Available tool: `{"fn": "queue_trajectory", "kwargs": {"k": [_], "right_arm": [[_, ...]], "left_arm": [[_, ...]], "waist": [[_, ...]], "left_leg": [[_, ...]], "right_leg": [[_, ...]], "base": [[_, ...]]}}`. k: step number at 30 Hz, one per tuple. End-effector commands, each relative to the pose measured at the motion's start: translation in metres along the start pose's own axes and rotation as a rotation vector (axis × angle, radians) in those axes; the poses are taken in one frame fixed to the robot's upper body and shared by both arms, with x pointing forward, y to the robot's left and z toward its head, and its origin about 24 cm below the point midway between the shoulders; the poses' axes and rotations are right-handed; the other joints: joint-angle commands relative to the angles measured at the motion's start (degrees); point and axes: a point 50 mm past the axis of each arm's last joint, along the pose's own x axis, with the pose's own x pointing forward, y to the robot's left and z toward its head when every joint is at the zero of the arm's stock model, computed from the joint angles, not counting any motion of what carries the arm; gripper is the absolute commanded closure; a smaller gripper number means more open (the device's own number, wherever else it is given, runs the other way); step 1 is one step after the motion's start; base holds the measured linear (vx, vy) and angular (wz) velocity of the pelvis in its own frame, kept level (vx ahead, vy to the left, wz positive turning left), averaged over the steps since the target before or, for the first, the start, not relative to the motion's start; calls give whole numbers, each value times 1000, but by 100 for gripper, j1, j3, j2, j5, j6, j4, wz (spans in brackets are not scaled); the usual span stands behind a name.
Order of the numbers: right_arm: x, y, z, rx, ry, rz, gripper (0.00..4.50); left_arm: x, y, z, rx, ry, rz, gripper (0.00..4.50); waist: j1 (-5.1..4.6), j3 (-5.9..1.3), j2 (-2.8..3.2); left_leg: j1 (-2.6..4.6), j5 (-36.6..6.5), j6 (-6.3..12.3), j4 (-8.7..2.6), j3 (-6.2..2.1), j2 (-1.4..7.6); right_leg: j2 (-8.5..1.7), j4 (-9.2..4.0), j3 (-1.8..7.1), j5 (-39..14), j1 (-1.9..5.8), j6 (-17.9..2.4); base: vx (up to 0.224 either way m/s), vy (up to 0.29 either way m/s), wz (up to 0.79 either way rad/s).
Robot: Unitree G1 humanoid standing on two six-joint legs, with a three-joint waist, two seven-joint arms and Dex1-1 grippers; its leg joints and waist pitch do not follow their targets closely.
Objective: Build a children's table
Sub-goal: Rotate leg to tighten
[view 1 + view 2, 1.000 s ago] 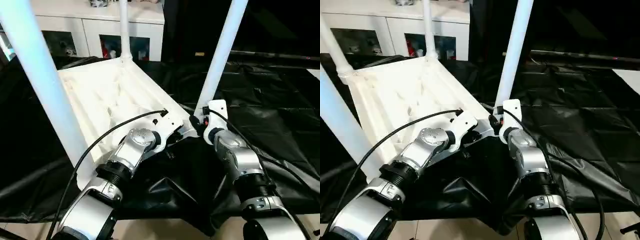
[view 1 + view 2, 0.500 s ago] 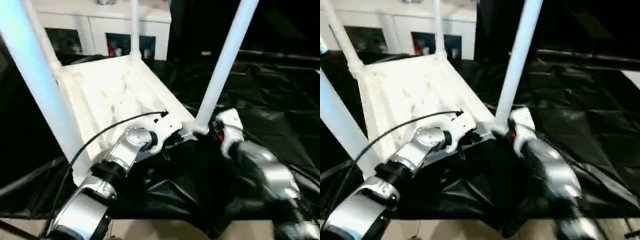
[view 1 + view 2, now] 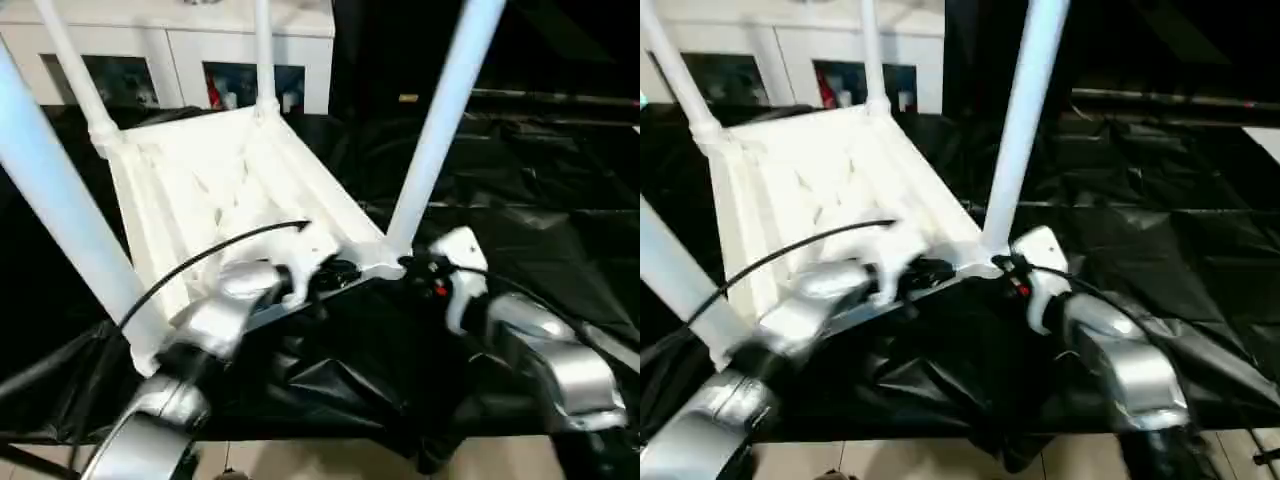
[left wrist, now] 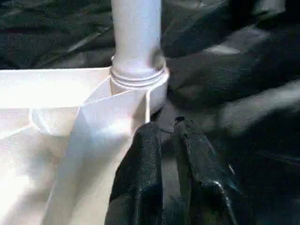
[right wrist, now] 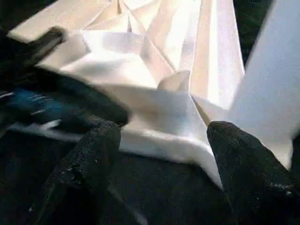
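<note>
The white tabletop point(image 3: 210, 180) lies ribbed side up on the black sheeting, with four white legs standing in its corner sockets. The near right leg point(image 3: 435, 130) rises from the corner closest to both grippers. My left gripper point(image 3: 338, 272) sits at the tabletop's near rim just left of that corner. In the left wrist view its fingers point(image 4: 187, 140) are slightly parted beside the rim, below the leg's socket point(image 4: 138, 79). My right gripper point(image 3: 418, 268) is just right of the corner. It is open point(image 5: 166, 131), and the corner point(image 5: 176, 110) lies beyond its spread fingers.
The big table's black sheeting point(image 3: 540, 190) spreads wrinkled to the right and in front. A white cabinet point(image 3: 180, 50) stands behind the table. The near left leg point(image 3: 50, 200) slants close past my left arm. Pale floor point(image 3: 300, 462) shows below the table's front edge.
The camera has shifted. My right gripper has opened at the base of the near right leg. My left forearm has moved a little and blurs.
</note>
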Motion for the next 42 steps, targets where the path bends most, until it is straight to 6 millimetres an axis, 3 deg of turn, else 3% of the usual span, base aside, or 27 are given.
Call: {"fn": "queue_trajectory", "kwargs": {"k": [1, 4, 5, 6, 8, 10, 11, 13, 15, 16, 17, 19, 24, 27, 33, 37, 39, 42], "right_arm": [[5, -5, 2, -6, 3, -18, 119], [12, -6, 6, -5, 1, -1, 119], [13, -6, 7, -7, 1, 7, 119], [15, -7, 9, -15, 3, 17, 119], [18, -9, 10, -23, 8, 23, 119], [23, -14, 12, -40, 20, 27, 119], [25, -18, 13, -46, 22, 21, 119], [32, -29, 17, -58, 27, -28, 119], [38, -42, 22, -61, 33, -97, 119], [38, -42, 22, -61, 33, -97, 119], [39, -45, 23, -62, 35, -114, 119], [44, -55, 27, -70, 41, -181, 119], [50, -73, 36, -50, 24, -320, 119], [52, -83, 38, -27, 3, -412, 119], [57, -76, 34, -34, 2, -326, 119], [58, -67, 25, -62, -2, -248, 119], [56, -66, 22, -54, -7, -243, 119], [46, -62, 3, -19, 1, -234, 86]], "left_arm": [[-11, -9, 4, -34, -24, -19, 345], [-26, -20, 2, -66, -35, -21, 318], [-28, -23, 1, -72, -37, -25, 306], [-35, -30, 1, -85, -37, -37, 304], [-40, -38, 2, -105, -39, -58, 285], [-50, -56, 3, -145, -34, -126, 264], [-54, -64, 3, -168, -26, -157, 260], [-64, -76, -1, -219, 6, -207, 238], [-73, -81, -6, -256, 26, -215, 226], [-73, -81, -6, -256, 26, -215, 214], [-75, -81, -7, -263, 29, -212, 207], [-85, -77, -11, -289, 52, -184, 192], [-111, -76, -19, -327, 150, -163, 154], [-132, -78, -25, -356, 218, -154, 129], [-180, -56, -35, -353, 329, 29, 85], [-201, -38, -20, -301, 268, 121, 68], [-202, -33, -12, -279, 209, 144, 40], [-184, -25, 15, -228, -23, 120, 24]], "waist": [[10, -357, -31], [17, -337, 19], [19, -292, -26], [32, -273, -12], [18, -273, -10], [-3, -223, -67], [-17, -232, -55], [-54, -205, -38], [-87, -178, -52], [-107, -161, -59], [-77, -171, -38], [-89, -171, -50], [-148, -181, -51], [-147, -175, -20], [-169, -164, -15], [-178, -204, -22], [-167, -220, -23], [-117, -245, 0]], "left_leg": [[78, -1149, 138, -320, 79, 19], [101, -1325, 63, -335, 79, 28], [69, -1469, 30, -364, 75, 24], [97, -1636, -9, -371, 75, 31], [86, -1673, -58, -382, 64, 27], [63, -1778, -80, -394, 60, 27], [62, -1774, -90, -394, 52, 29], [81, -1813, -138, -378, 69, 19], [81, -1844, -165, -381, 73, -6], [84, -1835, -177, -379, 81, -19], [132, -1829, -181, -358, 93, -9], [97, -1723, -205, -370, 81, -17], [89, -1664, -207, -352, 80, -38], [108, -1617, -199, -324, 102, -28], [91, -1721, -149, -335, 91, -44], [92, -1585, -93, -322, 88, -29], [103, -1472, -91, -310, 98, -36], [140, -1434, -124, -291, 107, -29]], "right_leg": [[-127, -303, 123, -493, 300, -1266], [-129, -318, 128, -790, 280, -1213], [-134, -336, 127, -1039, 282, -1135], [-138, -369, 136, -1300, 249, -1046], [-131, -367, 131, -1377, 261, -975], [-139, -364, 132, -1567, 241, -918], [-144, -354, 132, -1594, 251, -918], [-111, -352, 139, -1550, 202, -944], [-85, -362, 134, -1635, 187, -929], [-63, -373, 135, -1636, 186, -902], [-63, -379, 152, -1544, 160, -881], [-60, -343, 136, -1374, 195, -919], [-54, -290, 125, -1218, 202, -1004], [-45, -275, 137, -1089, 185, -1038], [-18, -286, 122, -1115, 211, -970], [-44, -263, 130, -986, 233, -1102], [-38, -237, 135, -804, 245, -1174], [-43, -214, 141, -603, 239, -1285]], "base": [[0, 0, 0], [0, 0, 0], [0, 0, 0], [0, 0, 0], [0, 0, 0], [0, 0, 0], [0, 0, 0], [0, 0, 0], [0, 0, 0], [0, 0, 0], [0, 0, 0], [0, 0, 0], [0, 0, 0], [0, 0, 0], [0, 0, 0], [0, 0, 0], [0, 0, 0], [0, 0, 0]]}}
